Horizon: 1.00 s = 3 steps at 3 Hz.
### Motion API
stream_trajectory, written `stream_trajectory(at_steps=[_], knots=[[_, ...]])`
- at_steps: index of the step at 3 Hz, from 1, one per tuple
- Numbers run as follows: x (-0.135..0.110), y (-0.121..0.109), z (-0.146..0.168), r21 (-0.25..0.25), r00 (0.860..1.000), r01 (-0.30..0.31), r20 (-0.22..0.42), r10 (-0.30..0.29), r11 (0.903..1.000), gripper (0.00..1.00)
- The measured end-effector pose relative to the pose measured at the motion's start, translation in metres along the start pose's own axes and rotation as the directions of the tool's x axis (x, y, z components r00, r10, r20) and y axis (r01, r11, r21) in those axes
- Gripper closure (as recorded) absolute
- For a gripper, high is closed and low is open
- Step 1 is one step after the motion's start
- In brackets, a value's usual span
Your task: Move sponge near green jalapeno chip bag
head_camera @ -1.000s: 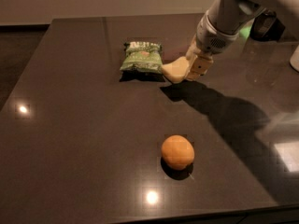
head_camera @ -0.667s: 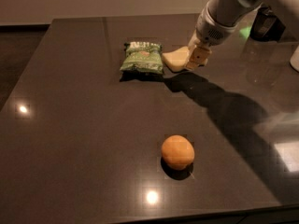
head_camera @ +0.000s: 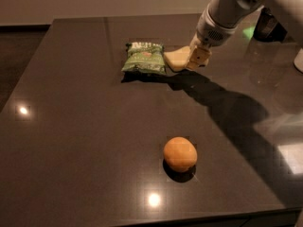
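The green jalapeno chip bag [head_camera: 143, 57] lies flat on the dark table [head_camera: 71, 126] at the back centre. The pale yellow sponge [head_camera: 176, 58] sits just right of the bag, its left edge close to the bag's right edge. My gripper [head_camera: 195, 58] comes in from the upper right and is at the sponge's right end, with the sponge between its fingers. Whether the sponge rests on the table or hangs just above it, I cannot tell.
A round orange [head_camera: 180, 153] sits on the table near the front centre. A dark object [head_camera: 269, 25] stands at the back right behind my arm. A pale object [head_camera: 298, 60] shows at the right edge.
My gripper has moved with the sponge slightly away from the front and upward in view, staying right of the chip bag. The bag and the orange have not moved.
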State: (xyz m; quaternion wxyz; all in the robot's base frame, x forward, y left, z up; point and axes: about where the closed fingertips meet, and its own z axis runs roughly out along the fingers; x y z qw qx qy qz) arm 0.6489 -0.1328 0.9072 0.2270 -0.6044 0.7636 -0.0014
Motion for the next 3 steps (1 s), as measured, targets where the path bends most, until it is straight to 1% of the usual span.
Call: stream_trajectory(at_steps=[1, 2, 3], knots=[[-0.0004, 0.0005, 0.0019, -0.003, 1.000, 0.001, 0.000, -0.001, 1.0000, 0.09], [-0.0008, 0.0010, 0.0036, -0.005, 1.000, 0.002, -0.001, -0.002, 1.0000, 0.00], [-0.0008, 0.0010, 0.0036, -0.005, 1.000, 0.002, -0.001, -0.002, 1.0000, 0.00]])
